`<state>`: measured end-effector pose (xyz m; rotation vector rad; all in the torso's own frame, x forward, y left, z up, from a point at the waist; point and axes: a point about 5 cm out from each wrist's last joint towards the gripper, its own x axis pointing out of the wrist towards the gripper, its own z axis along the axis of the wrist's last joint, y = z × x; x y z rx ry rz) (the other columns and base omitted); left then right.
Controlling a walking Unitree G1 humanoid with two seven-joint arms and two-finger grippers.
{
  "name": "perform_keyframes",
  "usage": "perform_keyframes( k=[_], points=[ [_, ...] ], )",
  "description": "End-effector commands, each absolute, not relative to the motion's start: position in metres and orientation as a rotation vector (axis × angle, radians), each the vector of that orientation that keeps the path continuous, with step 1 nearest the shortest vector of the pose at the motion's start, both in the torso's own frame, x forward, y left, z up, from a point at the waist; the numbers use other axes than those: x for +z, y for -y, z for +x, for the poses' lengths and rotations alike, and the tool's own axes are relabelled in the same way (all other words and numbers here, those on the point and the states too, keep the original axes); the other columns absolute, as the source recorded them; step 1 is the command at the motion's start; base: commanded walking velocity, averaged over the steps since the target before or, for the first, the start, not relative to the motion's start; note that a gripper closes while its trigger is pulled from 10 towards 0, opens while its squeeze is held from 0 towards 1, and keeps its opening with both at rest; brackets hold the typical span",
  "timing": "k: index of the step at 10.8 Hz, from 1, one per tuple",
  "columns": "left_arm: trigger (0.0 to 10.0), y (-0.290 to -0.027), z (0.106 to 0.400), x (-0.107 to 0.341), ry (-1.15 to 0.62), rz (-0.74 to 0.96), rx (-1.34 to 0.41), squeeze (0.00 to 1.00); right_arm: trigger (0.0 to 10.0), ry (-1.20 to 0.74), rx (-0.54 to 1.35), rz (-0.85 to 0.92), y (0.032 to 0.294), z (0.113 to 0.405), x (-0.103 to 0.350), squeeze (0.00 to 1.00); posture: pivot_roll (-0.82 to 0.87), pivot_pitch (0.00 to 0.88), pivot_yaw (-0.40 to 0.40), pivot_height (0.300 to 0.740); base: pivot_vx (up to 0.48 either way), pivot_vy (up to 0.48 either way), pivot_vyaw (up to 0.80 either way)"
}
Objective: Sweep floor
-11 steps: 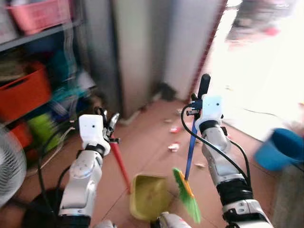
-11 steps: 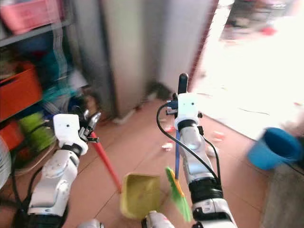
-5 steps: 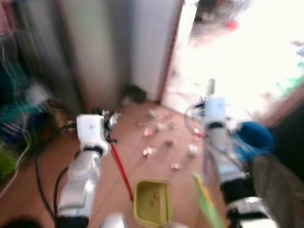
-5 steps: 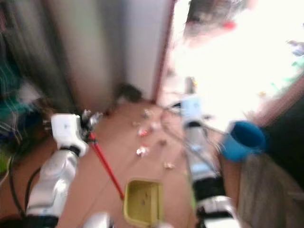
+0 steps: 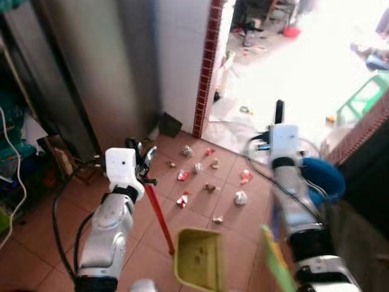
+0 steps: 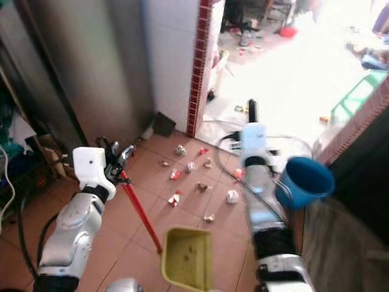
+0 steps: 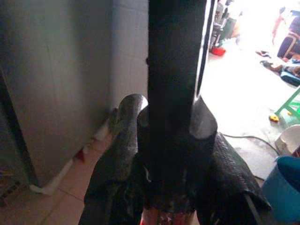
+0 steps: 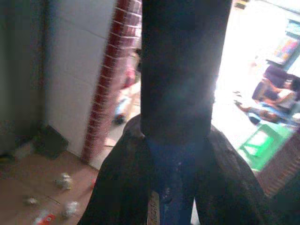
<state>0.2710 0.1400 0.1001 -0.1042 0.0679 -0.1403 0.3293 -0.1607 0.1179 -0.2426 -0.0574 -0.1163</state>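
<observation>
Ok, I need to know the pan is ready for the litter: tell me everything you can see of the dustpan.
The dustpan is a yellow-green scoop that looks like plastic, open side up, with a few dark specks inside. A red handle slopes up from its near-left corner to the left gripper, which is shut on a black grip at the top. The pan sits low at the tiled floor, short of the scattered litter and beside the green broom head.
</observation>
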Motion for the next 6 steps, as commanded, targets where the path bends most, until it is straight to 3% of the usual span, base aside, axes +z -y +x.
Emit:
perform_keyframes(
  k=[1,5,6],
  points=[
    [10.0,-0.1405,0.2737,0.1092,-0.035,-0.067,-0.142,0.00,10.0,0.099,-0.118,-0.229,0.1596,0.3329,0.1282,0.00,0.06,0.000,-0.059,0.740,0.394,0.270,0.00],
    [10.0,-0.1380,0.2725,0.1100,-0.029,-0.059,-0.158,0.00,10.0,0.097,-0.146,-0.254,0.1619,0.3347,0.1287,0.00,0.06,0.000,-0.060,0.740,0.394,0.271,0.00],
    [10.0,-0.1362,0.2723,0.1121,-0.017,-0.046,-0.168,0.00,10.0,0.091,-0.159,-0.264,0.1643,0.3347,0.1277,0.00,0.07,0.000,-0.063,0.740,0.398,0.270,-0.71]
  ],
)
